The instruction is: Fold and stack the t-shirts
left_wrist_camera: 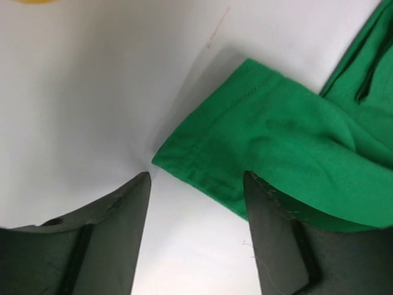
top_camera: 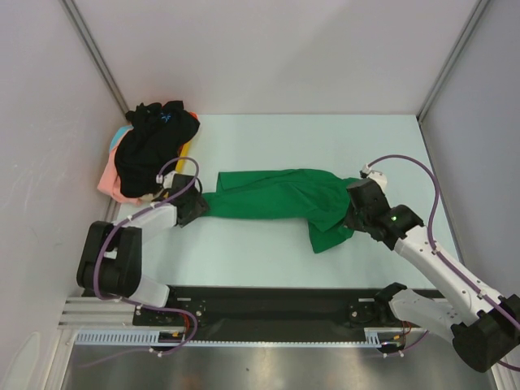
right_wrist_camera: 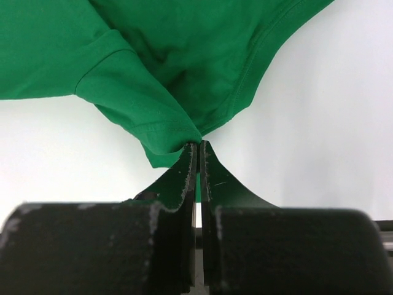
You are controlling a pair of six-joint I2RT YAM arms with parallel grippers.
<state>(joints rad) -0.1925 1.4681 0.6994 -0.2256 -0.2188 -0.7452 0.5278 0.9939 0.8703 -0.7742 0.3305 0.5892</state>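
Note:
A bright green t-shirt lies stretched out across the middle of the table. My right gripper is shut on its right end; in the right wrist view the pinch holds bunched cloth of the shirt. My left gripper is open at the shirt's left end. In the left wrist view its jaws stand wide apart, and a hemmed corner of the green shirt lies between and beyond them, not gripped. A black shirt tops a pile at the back left.
The pile at the back left holds orange, yellow and light blue cloth under the black shirt. Grey walls enclose the white table on three sides. A black rail runs along the near edge.

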